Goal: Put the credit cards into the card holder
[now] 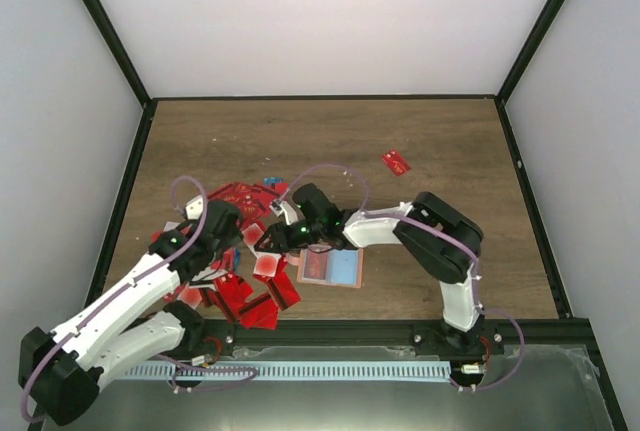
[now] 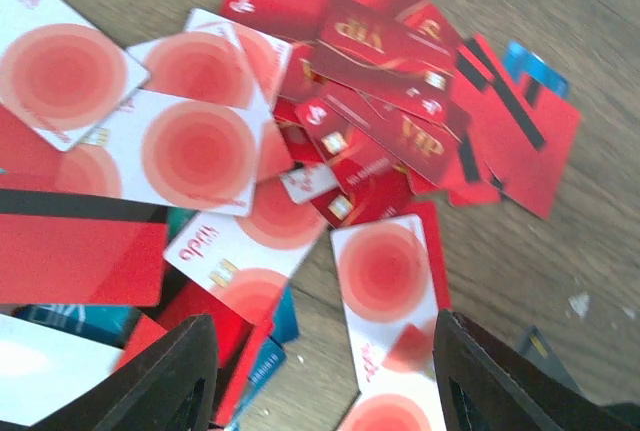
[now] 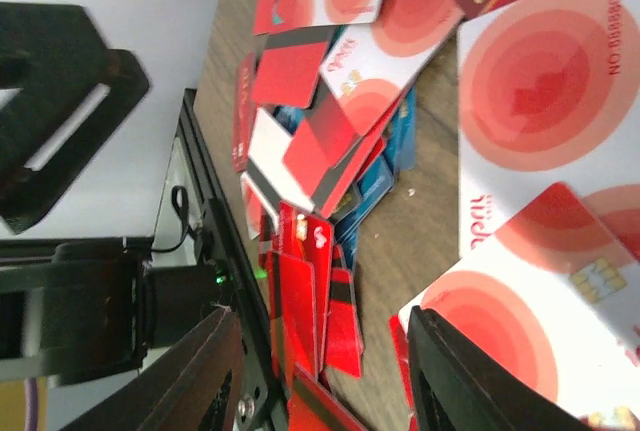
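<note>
Nearest the lens, the left gripper [image 2: 322, 356] holds its black fingers [image 2: 170, 381] apart with nothing pinched, above flat, glossy plastic credit cards [image 2: 200, 146]. Most are red and some have pale faces with red discs. They overlap too much to count.

One card holder [image 1: 340, 269] lies open and flat on the wooden table [image 1: 330, 141], showing a light blue half and a pink-red half. Its long axis runs left to right in the overhead view.

The heap lies just left of the holder. The right gripper [image 3: 320, 371], at the holder's left edge, is also spread and empty. A single red card [image 1: 396, 161] sits well beyond the holder.
</note>
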{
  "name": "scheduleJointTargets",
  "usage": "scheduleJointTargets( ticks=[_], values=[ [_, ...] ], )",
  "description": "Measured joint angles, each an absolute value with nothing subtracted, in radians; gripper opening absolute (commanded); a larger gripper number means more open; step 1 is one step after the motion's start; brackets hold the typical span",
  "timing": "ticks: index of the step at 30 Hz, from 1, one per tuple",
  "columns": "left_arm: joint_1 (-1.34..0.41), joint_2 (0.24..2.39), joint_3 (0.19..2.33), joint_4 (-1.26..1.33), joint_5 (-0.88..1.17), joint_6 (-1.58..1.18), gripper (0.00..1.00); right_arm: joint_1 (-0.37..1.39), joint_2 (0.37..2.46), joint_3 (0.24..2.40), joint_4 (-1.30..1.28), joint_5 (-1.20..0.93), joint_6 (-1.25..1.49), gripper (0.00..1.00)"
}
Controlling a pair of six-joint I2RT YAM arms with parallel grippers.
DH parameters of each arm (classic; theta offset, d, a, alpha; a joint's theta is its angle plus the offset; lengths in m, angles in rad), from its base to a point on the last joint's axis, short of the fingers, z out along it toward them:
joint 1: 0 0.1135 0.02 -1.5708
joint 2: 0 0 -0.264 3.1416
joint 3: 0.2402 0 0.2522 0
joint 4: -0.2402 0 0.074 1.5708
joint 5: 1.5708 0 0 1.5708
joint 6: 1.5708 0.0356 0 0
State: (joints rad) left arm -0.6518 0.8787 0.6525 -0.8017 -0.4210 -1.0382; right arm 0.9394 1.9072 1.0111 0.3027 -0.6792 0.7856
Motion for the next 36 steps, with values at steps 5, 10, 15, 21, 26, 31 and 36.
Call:
scheduleJointTargets(
  ticks=[5,10,15,21,26,31,36],
  values=[
    [-0.496,0.897,0.652,-0.794,-0.373,-1.010,0.60,0.955,2.026,1.089,0.318,-0.680,0.894,0.48],
    [-0.333,0.928,0.625,-0.768,-0.271,-0.964,0.54,1.002,2.116,1.178,0.318,-0.667,0.983,0.48],
    [-0.144,0.967,0.571,-0.737,-0.089,-0.907,0.50,1.036,2.175,1.261,0.303,-0.642,1.042,0.48],
    [0.051,0.997,0.542,-0.738,0.063,-0.823,0.48,1.052,2.218,1.319,0.271,-0.610,1.095,0.48],
    [0.080,1.037,0.542,-0.734,0.131,-0.772,0.47,1.055,2.253,1.368,0.276,-0.601,1.124,0.47],
    [0.081,1.089,0.519,-0.696,0.197,-0.748,0.42,1.056,2.270,1.390,0.282,-0.601,1.143,0.44],
    [0.086,1.102,0.492,-0.650,0.255,-0.738,0.41,1.055,2.281,1.393,0.295,-0.607,1.156,0.39]
  ],
)
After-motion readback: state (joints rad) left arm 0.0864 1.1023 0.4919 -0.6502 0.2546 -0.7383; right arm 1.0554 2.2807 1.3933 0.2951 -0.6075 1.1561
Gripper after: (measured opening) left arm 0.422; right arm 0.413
